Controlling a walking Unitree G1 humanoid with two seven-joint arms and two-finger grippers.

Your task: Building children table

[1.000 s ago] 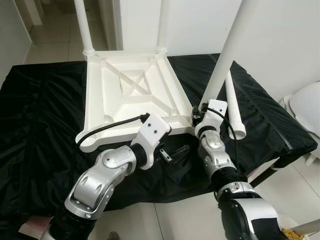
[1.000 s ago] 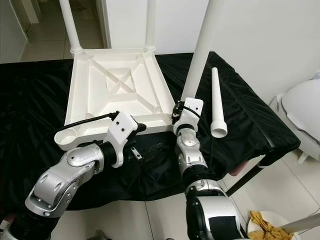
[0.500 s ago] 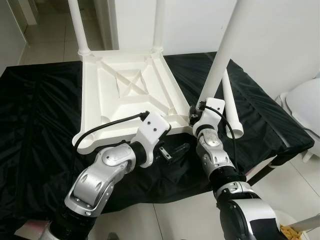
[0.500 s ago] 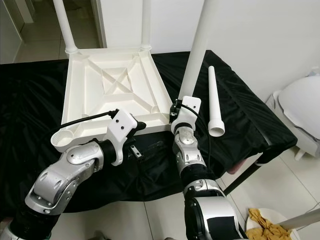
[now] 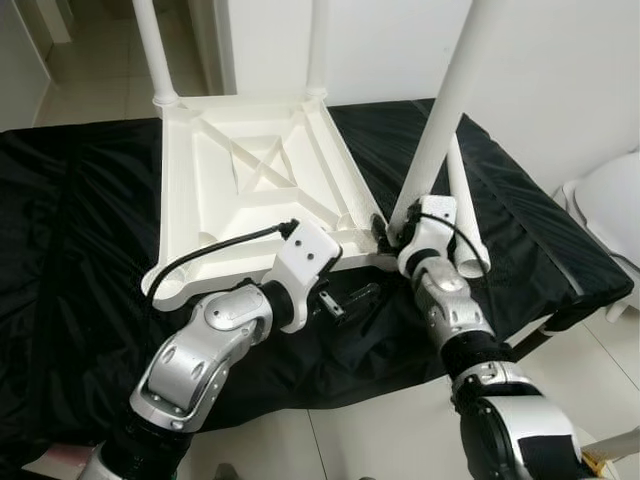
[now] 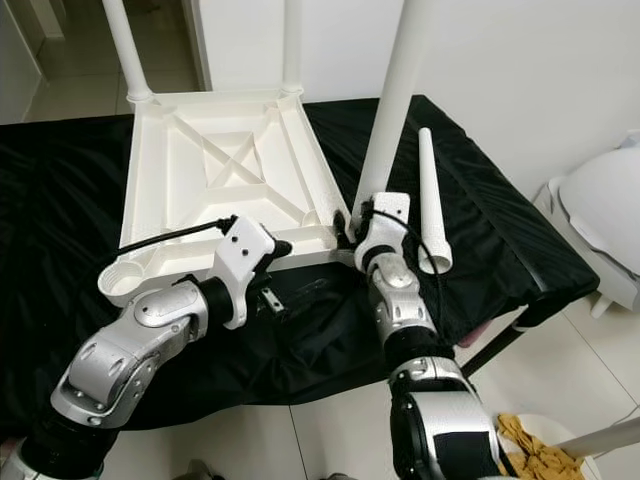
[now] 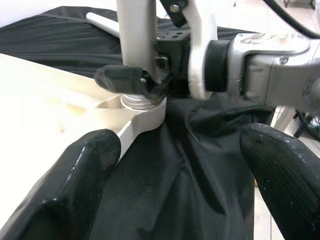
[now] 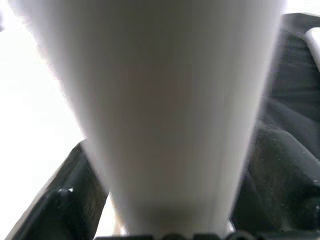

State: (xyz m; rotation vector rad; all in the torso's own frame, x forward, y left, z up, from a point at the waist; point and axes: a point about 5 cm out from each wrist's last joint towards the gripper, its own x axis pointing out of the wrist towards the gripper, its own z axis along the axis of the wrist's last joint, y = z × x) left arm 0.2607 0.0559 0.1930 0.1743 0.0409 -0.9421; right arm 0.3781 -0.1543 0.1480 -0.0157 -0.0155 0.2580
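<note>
Risk first: right gripper (image 7: 131,79) stands open around the third leg (image 5: 440,130) low at the tabletop's (image 5: 240,180) near-right corner socket, w/ thread showing above the socket in the left wrist view. If tilted it could cross-thread or pop out. Left gripper (image 5: 350,298) hangs wide, empty, near the tabletop's near edge. Tabletop lies upside down on black cloth (image 5: 70,250), two far legs fitted; spare leg (image 6: 430,210) lies right. No writing legible.
</note>
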